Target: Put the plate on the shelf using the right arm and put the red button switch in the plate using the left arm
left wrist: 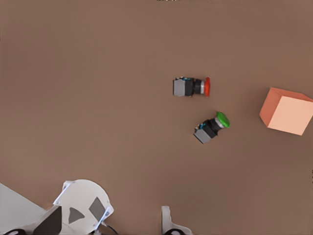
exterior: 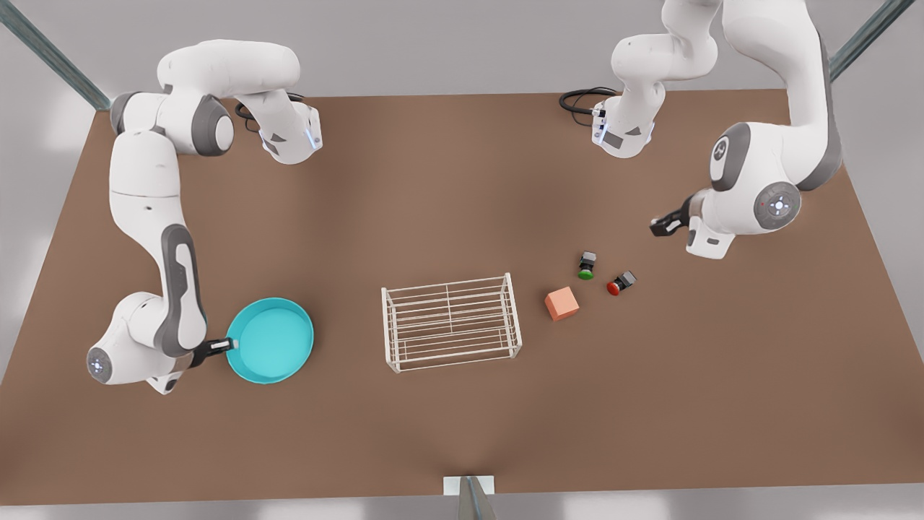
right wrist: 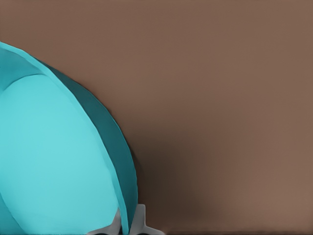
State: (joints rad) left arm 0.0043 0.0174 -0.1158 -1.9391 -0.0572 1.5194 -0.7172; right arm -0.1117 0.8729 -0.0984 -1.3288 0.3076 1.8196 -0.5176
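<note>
Plate: on the table, its rim pinched between the right gripper's fingers.
Rack: beyond the plate from the right gripper, apart from it.
Red switch: lying below and ahead of the left gripper, untouched, beside the green switch and orange cube.
Left gripper: hovering; finger state unclear.

**Looks like a simulated robot lab bench, not a real room**

Everything is sitting on one flat brown tabletop with plain grey walls running behind it and metal frame struts angling in at the corners. Two white jointed arms are standing at the far edge, cables trailing at their bases. The surfaces are looking too smooth and evenly lit, like a render. No furniture or household clutter, just a few small test props lying around.
</note>
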